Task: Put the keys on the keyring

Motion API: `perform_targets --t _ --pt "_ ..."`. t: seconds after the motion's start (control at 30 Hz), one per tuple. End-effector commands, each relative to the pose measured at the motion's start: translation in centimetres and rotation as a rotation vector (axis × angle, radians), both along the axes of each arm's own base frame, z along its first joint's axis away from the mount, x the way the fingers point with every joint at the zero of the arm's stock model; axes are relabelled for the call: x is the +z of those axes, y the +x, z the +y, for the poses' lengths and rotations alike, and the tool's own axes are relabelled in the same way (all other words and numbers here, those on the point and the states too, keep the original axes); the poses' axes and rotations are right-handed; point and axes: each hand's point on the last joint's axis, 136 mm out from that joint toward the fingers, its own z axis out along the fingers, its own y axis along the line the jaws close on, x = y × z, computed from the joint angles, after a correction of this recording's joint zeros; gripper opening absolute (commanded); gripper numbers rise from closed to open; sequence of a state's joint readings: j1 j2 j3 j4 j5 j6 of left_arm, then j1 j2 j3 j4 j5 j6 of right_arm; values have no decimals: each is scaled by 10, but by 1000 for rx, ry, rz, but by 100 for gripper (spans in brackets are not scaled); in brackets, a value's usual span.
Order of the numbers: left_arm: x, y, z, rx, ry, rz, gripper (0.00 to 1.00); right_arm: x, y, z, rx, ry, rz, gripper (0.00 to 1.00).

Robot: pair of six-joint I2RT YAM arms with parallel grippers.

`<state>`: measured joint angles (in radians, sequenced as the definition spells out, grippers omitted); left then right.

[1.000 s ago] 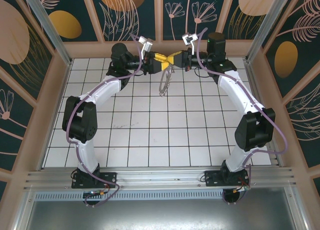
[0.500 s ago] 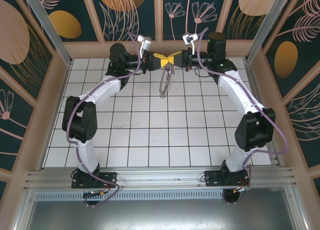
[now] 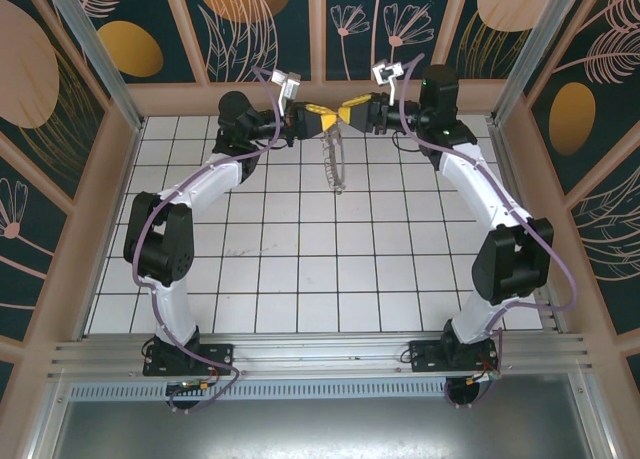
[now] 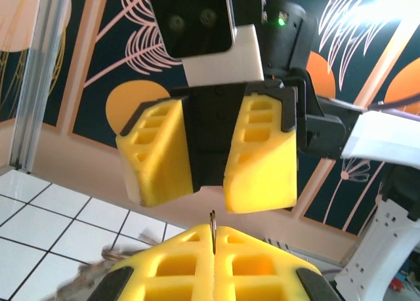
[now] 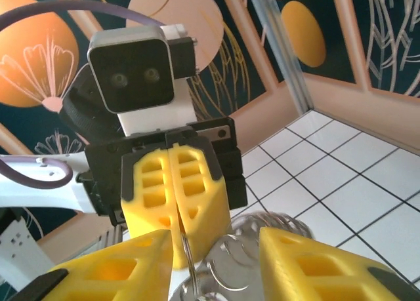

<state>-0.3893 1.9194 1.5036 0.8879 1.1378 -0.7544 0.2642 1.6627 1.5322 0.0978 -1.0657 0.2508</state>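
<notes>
How my three cameras sit
The top one looks down from behind both arms (image 3: 190, 194); each wrist camera peers close past its own fingers (image 4: 177, 268) at the other: right gripper (image 4: 209, 180), left gripper (image 5: 176, 209), where all views overlap.

Left claw (image 3: 325, 121) pinches the dangling keyring (image 3: 334, 161).

A counter (image 3: 300, 279) of white square tiles with dark grout lines takes up the middle of the overhead frame. Pale wooden framing (image 3: 180, 97) borders it at the top and sides. Behind that stand dark teal wall panels (image 3: 350, 19) painted with orange discs and pale line-drawn flowers. A silver metal post (image 3: 90, 49) slants across the upper left. Along the bottom run an aluminium rail (image 3: 320, 351) and, below it, a grey metal sheet (image 3: 320, 429)
</notes>
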Motion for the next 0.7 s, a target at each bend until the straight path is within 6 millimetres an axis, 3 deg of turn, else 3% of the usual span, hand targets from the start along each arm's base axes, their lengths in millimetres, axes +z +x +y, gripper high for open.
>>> perform_targets --t 0.0,0.13,0.27,0.47,0.67 --pt "46 -14 8 40 -106 -87 0 44 -14 -25 -97 77 -106 42" --pt "57 -19 13 41 -162 -88 0 36 -18 -40 -196 101 -105 43" --pt "63 -25 16 23 -201 -85 0 19 -18 -42 -230 114 -86 43" --pt "70 -31 20 0 -241 -81 0 1 -32 -15 -162 81 -94 48" --pt "73 -37 23 -23 -267 -72 0 1 -43 7 -125 59 -135 50"
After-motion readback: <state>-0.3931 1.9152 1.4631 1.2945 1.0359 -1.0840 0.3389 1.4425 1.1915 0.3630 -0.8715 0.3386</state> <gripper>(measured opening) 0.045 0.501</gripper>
